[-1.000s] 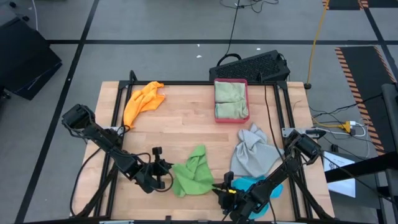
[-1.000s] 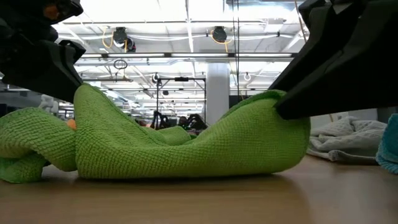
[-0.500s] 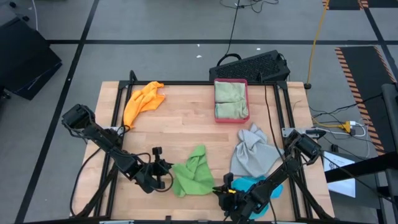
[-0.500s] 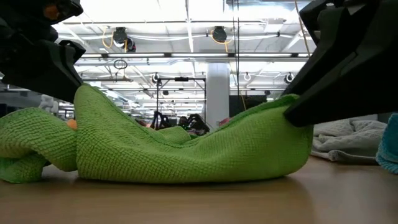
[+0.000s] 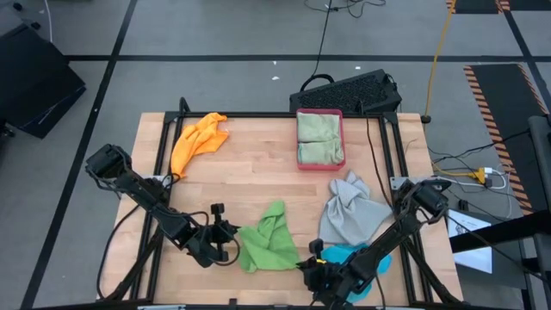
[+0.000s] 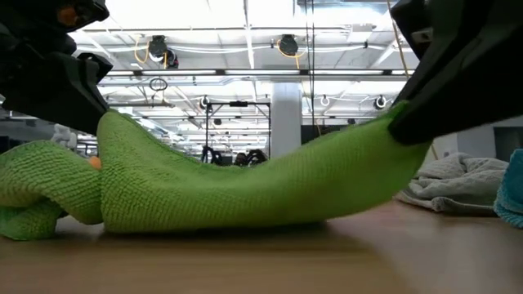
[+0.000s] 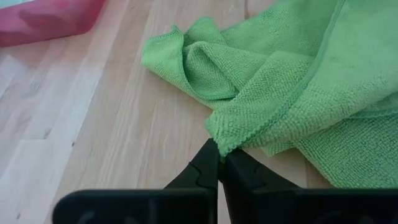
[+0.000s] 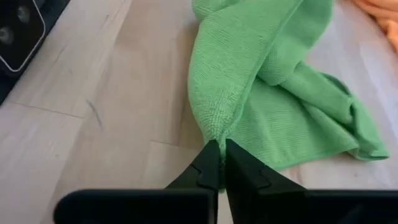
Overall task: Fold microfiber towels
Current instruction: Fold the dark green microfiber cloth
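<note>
A bright green microfiber towel (image 5: pixel 267 241) lies crumpled near the table's front edge. Its left bulk (image 6: pixel 49 196) rests on the wood, and its right end slants up off the table. My left gripper (image 5: pixel 234 239) is at the towel's left side, shut on a corner. My right gripper (image 5: pixel 303 263) is at the towel's near right side, shut on another corner. The low view shows my left gripper (image 6: pixel 94 110) at the left and my right gripper (image 6: pixel 404 131) at the right, with the cloth sagging between them. My left gripper pinches a hemmed corner (image 7: pixel 227 144) of the green towel between its two fingertips. It comes slanting down from the table's left. The corner is raised off the wood and the cloth behind it lies slack on the table. My right gripper pinches a corner fold (image 8: pixel 214 134) of the green towel between its two fingertips. It comes slanting down from the table's near right. That end is lifted clear of the wood, and the cloth slopes down from it to the table.
An orange towel (image 5: pixel 196 142) lies at the far left. A pink-red tray (image 5: pixel 319 138) at the far middle holds pale green towels. A grey towel (image 5: pixel 351 211) and a blue one (image 5: pixel 344 256) lie at the right, close to my right arm. A black case with a handle lies beyond the far edge.
My right gripper has risen a little with the green towel's right end. That end lay folded on the wood and now hangs clear, drawn up into a slope. The towel's left part and my left gripper have stayed in place.
</note>
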